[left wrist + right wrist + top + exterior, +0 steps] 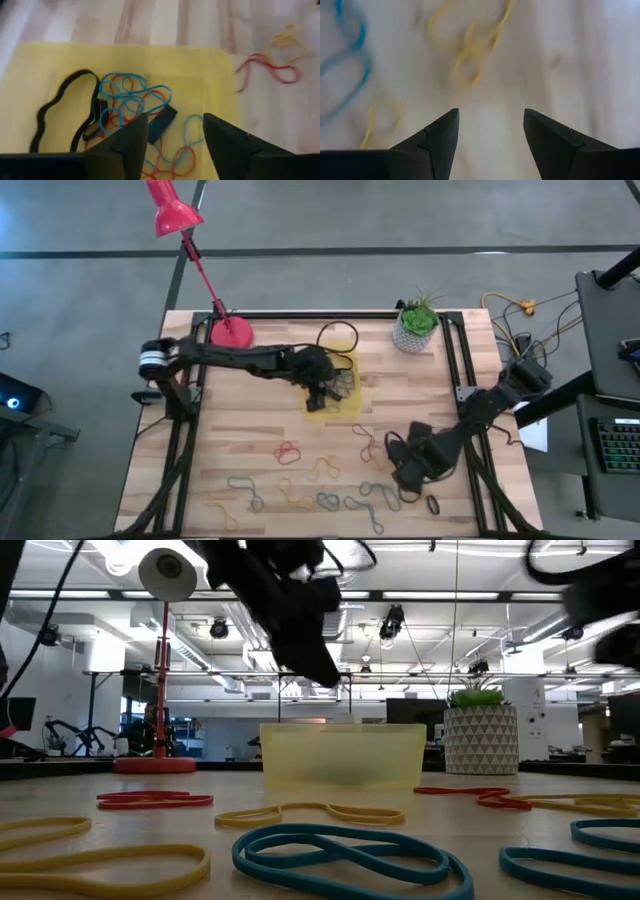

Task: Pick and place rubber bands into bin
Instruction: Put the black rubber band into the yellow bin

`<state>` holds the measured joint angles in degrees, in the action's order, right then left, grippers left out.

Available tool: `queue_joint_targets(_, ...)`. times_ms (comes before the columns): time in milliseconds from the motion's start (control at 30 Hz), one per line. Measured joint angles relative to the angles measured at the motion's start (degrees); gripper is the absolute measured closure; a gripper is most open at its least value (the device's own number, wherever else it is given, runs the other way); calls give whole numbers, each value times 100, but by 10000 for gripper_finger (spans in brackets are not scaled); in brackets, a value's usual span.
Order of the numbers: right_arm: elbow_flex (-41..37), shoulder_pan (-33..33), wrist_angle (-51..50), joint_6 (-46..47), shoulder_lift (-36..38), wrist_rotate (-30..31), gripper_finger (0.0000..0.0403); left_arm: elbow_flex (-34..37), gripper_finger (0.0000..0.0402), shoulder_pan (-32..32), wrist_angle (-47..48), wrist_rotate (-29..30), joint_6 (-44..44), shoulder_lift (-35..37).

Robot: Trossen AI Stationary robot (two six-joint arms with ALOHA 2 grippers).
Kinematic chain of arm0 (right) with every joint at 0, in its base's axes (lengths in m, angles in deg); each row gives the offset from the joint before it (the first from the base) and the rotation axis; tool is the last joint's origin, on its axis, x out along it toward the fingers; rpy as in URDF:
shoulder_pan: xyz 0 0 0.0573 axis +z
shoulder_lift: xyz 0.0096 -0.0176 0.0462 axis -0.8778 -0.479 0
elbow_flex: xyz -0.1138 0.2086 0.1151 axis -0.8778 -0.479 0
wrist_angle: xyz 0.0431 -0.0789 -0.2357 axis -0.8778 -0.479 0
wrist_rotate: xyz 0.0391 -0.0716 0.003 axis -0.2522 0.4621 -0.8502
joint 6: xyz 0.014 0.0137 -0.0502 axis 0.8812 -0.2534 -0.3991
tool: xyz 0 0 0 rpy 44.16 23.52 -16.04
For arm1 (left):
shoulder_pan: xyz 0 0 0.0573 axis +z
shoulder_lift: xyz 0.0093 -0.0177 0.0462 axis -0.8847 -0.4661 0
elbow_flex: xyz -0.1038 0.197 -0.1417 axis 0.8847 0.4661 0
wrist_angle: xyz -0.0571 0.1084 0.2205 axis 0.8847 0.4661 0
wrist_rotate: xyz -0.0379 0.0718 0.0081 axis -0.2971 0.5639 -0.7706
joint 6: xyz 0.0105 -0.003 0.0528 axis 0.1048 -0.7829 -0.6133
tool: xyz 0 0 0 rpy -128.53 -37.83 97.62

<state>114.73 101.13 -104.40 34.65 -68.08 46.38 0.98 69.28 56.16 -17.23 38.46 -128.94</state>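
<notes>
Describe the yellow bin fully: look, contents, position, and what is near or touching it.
The bin is a small, shallow, rectangular tray of translucent yellow plastic, flat on the wooden table near its middle. Inside lie tangled blue and red rubber bands and a black band. The left gripper hovers over it, open, not visibly touching.

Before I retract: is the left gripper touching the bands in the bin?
Apart. The left wrist view shows the left gripper open and empty above the rubber bands lying in the bin.

red desk lamp [200, 250], potted plant [416, 324], wooden table [250, 420]
</notes>
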Motion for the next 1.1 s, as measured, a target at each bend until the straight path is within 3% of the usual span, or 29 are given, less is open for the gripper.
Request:
queue_joint_targets(200,-2,802,96,1441,22,-1198,193,63,206,-72,552,2,256,657)
queue_joint_targets(267,-7,1094,367,2135,22,-1345,193,121,205,-74,520,2,492,812)
queue_joint_targets(567,-9,1972,1922,4509,25,-1247,193,549,205,-99,575,2,1057,1021)
queue_joint_targets(867,-123,2055,1154,5842,17,-698,193,815,205,-252,699,5,1116,1021)
queue_joint_targets(1100,-600,1982,1781,6429,11,-1060,193,861,205,-408,797,9,1213,1034)
